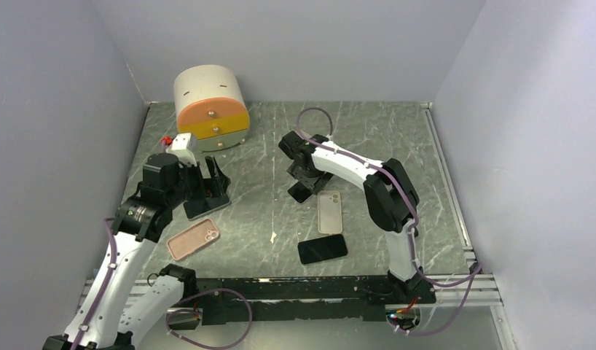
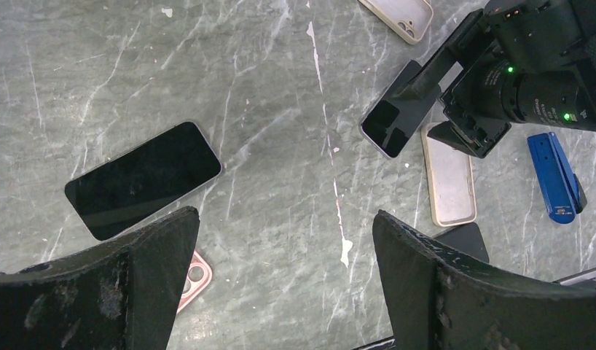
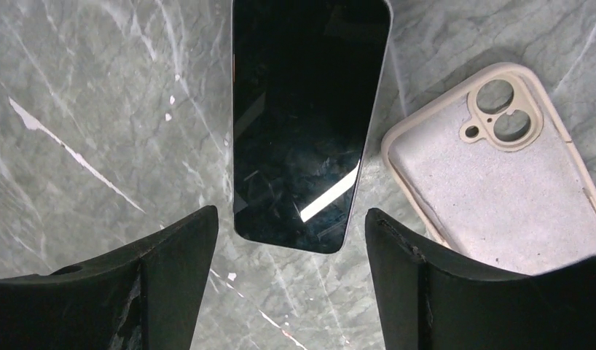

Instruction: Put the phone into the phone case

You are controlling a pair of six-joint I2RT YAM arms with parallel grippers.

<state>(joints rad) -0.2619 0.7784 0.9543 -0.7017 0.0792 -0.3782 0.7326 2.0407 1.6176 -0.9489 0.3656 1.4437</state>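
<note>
phone [image 3: 310,124] end (case [image 3: 492,197] corner too) off-frame

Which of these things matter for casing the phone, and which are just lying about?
Likely in play:
phone below the right pincer
beige phone case beside it

Lying about:
second phone
pink phone case
small drawer box
blue object

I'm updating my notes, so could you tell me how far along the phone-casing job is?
Done: nothing yet; the beige case lies empty. In hand: the right gripper hovers open over the phone beside it, not gripping. Remaining: seat the phone in the case. The left gripper is open.
</note>
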